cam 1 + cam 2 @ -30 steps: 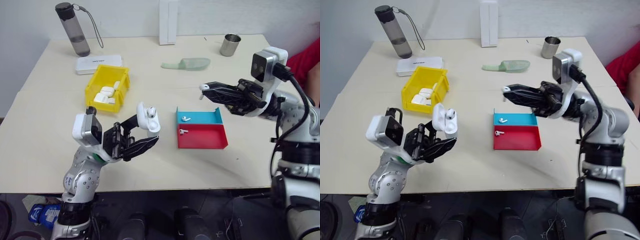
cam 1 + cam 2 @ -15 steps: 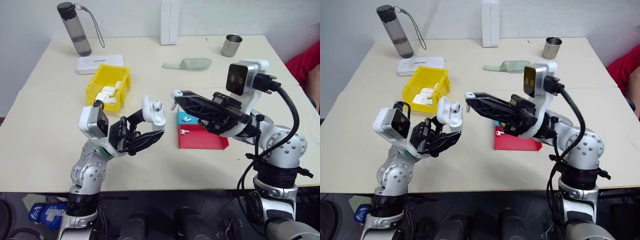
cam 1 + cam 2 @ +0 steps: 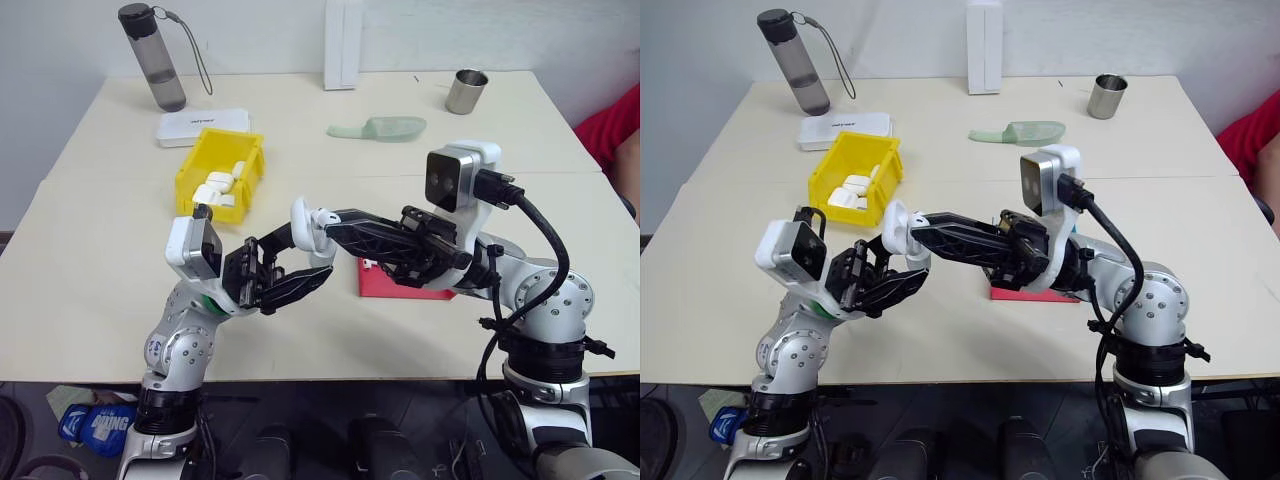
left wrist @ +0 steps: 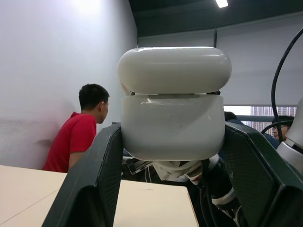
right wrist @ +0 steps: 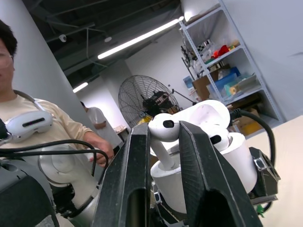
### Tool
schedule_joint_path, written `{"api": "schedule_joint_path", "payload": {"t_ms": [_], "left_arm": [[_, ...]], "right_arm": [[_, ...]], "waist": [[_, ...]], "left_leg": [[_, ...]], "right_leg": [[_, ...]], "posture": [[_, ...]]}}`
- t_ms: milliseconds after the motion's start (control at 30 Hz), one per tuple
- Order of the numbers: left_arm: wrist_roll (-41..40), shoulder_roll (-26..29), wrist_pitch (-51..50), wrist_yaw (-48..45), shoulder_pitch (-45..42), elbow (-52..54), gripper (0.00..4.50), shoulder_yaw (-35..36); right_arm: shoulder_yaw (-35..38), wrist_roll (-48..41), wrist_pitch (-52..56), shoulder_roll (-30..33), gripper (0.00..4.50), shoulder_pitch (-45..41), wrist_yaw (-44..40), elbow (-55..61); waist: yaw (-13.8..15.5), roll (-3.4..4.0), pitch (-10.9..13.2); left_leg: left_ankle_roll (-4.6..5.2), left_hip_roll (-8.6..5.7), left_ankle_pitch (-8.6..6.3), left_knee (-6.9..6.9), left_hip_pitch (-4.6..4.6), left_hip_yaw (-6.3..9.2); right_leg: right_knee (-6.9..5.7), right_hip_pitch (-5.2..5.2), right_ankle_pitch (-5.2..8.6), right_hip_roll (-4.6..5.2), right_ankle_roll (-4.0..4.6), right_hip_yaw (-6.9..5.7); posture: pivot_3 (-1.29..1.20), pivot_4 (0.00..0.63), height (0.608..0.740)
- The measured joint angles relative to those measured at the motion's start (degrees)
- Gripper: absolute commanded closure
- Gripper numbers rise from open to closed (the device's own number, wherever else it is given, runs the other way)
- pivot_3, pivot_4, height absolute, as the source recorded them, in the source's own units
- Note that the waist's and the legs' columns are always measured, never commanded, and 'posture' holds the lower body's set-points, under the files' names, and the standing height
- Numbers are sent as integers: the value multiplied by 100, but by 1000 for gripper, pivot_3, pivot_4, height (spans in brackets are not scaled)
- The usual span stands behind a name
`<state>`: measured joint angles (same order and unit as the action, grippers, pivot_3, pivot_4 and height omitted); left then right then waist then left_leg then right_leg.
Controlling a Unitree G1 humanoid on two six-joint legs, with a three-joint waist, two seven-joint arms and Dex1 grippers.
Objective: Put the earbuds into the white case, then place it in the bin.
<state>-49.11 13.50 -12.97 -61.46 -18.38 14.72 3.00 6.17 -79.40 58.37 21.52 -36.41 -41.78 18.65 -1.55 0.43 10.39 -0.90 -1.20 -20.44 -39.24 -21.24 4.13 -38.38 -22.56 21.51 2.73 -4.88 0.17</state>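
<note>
table (image 3: 90, 260) carries everything; landmark for all places below is the yellow bin (image 3: 221, 178).

bin sits toward the far left part of the table, with several white cases already lying inside it. a red tray (image 3: 400, 283) lies well to the right of the bin, mostly hidden behind the right arm. flat white box (image 3: 200, 127) lies just behind the bin, a grey bottle (image 3: 154, 57) further back.

left gripper (image 3: 300, 262) is raised above the table, in front of and a little right of the bin, clenched on the white case (image 3: 306, 225). case stands upright between the fingers, lid hinged open, mouth up; one earbud looks already seated in it (right wrist view).

right gripper (image 3: 325, 218) reaches in from the tray side, fingers pinched on an earbud (image 5: 164, 137). in the right wrist view the bud head is level with the fingertips (image 5: 191, 137), stem pointing down toward the case's open socket just below it.

judgement: long axis of the stem needs to line up with the empty socket; bud is right above the case, so only a short drop remains. the left arm is the nearer one to the bin for the later drop-off.
</note>
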Motion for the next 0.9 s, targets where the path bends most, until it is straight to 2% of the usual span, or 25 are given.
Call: {"api": "schedule_joint_path", "payload": {"t_ms": [333, 700, 900], "left_arm": [[139, -109, 1, 5, 28, -82, 1765, -13], [354, -246, 379, -128, 27, -181, 1765, -99], [449, -343, 503, -160, 27, -227, 1765, -139]], "right_arm": [[-139, 151, -53, 299, 4059, 4, -59, 39], [-130, -773, 431, 621, 4059, -145, 519, -105], [-138, -655, 374, 696, 4059, -142, 493, -37]], "waist": [[3, 0, 0], [8, 0, 0], [12, 0, 0]], "left_leg": [[0, 0, 0, 1, 0, 0], [1, 1, 0, 1, -2, 0], [2, 0, 0, 1, -4, 0]], "right_leg": [[4, 0, 0, 0, 0, 0], [10, 2, 0, 0, 0, -1], [12, 3, 0, 0, 0, -1]], "posture": [[0, 150, 740], [0, 150, 740], [0, 150, 740]]}}
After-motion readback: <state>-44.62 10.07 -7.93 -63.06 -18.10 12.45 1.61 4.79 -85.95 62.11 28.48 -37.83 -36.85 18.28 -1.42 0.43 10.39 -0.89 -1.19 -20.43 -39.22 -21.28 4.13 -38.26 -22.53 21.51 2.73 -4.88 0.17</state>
